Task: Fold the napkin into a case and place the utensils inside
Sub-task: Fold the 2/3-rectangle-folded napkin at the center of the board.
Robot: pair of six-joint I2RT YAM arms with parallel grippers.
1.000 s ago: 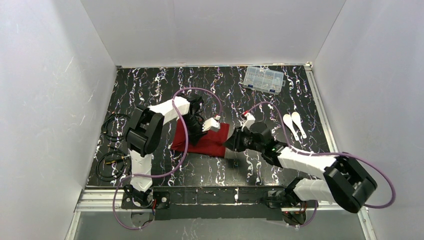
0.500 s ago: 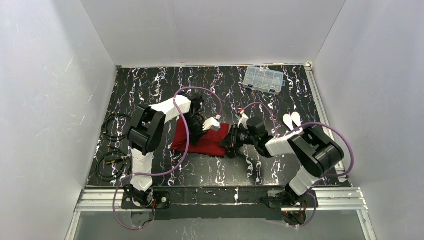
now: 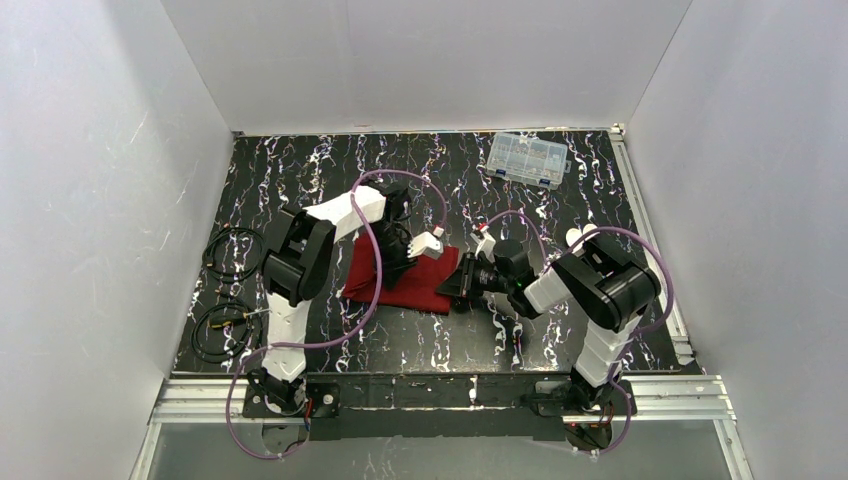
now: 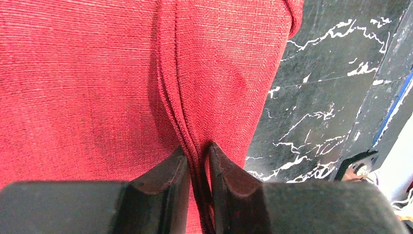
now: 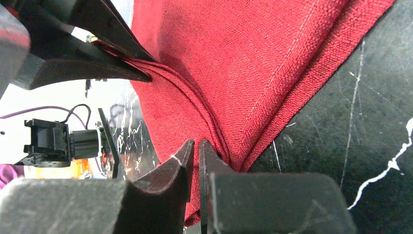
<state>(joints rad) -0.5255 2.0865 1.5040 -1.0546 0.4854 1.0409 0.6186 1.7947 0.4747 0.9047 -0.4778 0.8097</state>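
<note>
Napkin first: it sits mid-table as a folded red oblong, several layers deep, so I'd say the folding is well along but the case isn't finished. The layers are bunched into a raised ridge rather than lying flat. My left gripper is down on the far side of the cloth with its jaws nipped tight on that ridge, fabric filling the narrow gap. My right gripper comes in low from the right, at the near right corner. Its jaws are down to a thin slit with the layered edge running right up against one fingertip, and I can't tell whether any cloth is actually caught. The utensils lie out on the table to the right, half hidden behind my right arm, not loaded yet. The clear compartment box sits at the back, just right of centre, well apart.
</note>
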